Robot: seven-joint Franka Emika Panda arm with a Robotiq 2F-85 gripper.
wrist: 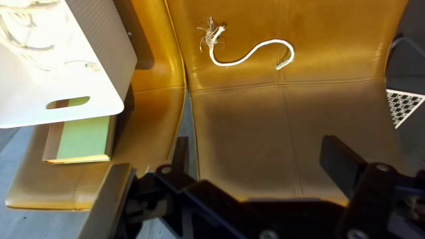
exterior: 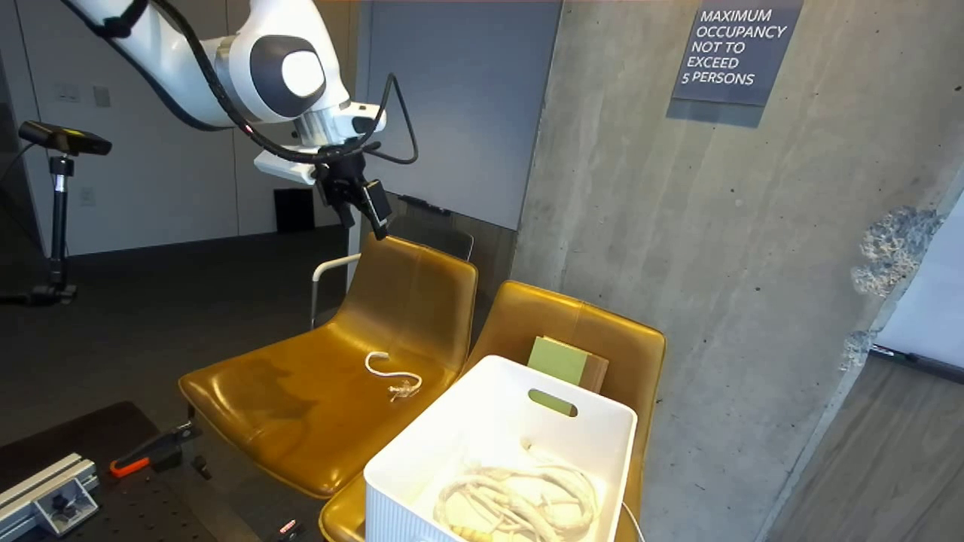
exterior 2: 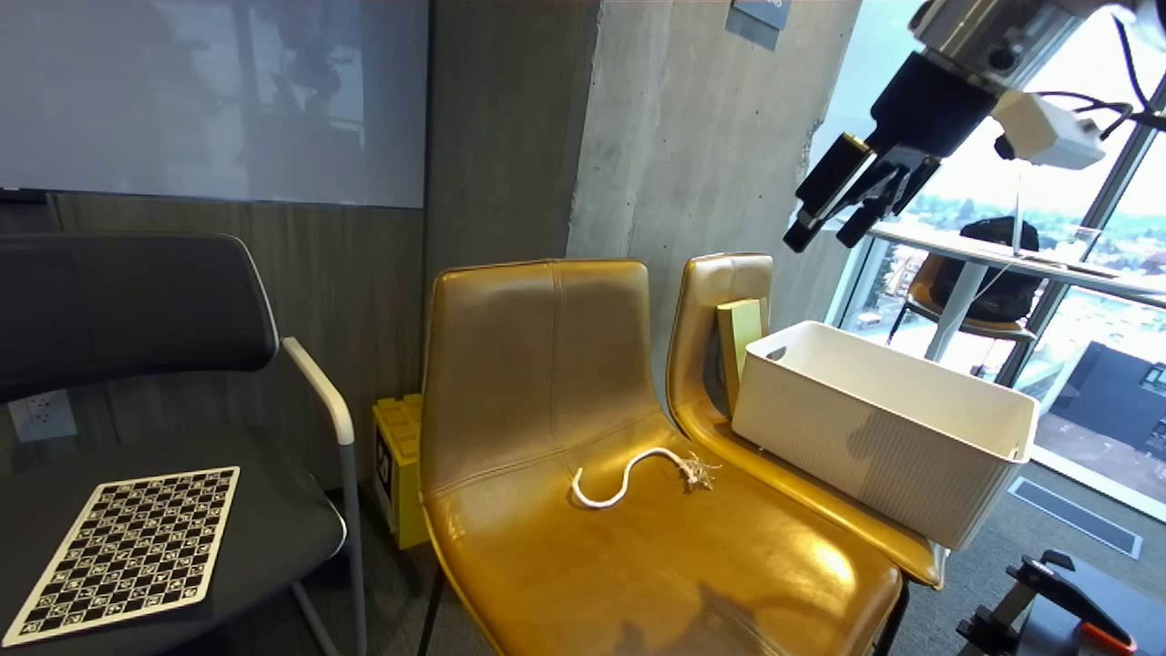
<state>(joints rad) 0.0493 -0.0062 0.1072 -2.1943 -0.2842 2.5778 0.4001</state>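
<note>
My gripper (exterior: 367,224) is open and empty, high above the chairs; it also shows in an exterior view (exterior 2: 823,237) and in the wrist view (wrist: 255,149). It touches nothing. A short white rope (exterior 2: 629,481) with a frayed end lies in an S-curve on the seat of a tan leather chair (exterior 2: 547,364). The rope also shows in the wrist view (wrist: 244,59) and in an exterior view (exterior: 395,374). A white bin (exterior: 497,376) stands on the second tan chair (exterior: 640,342). Coiled pale rope (exterior: 520,500) lies inside the bin.
A green and brown book (wrist: 83,139) leans on the second chair's backrest behind the bin. A dark chair (exterior 2: 127,310) holds a checkered board (exterior 2: 132,547). A concrete wall (exterior: 723,248) rises behind the chairs. A clamp tool (exterior: 154,450) and metal profile (exterior: 45,497) lie on a dark table.
</note>
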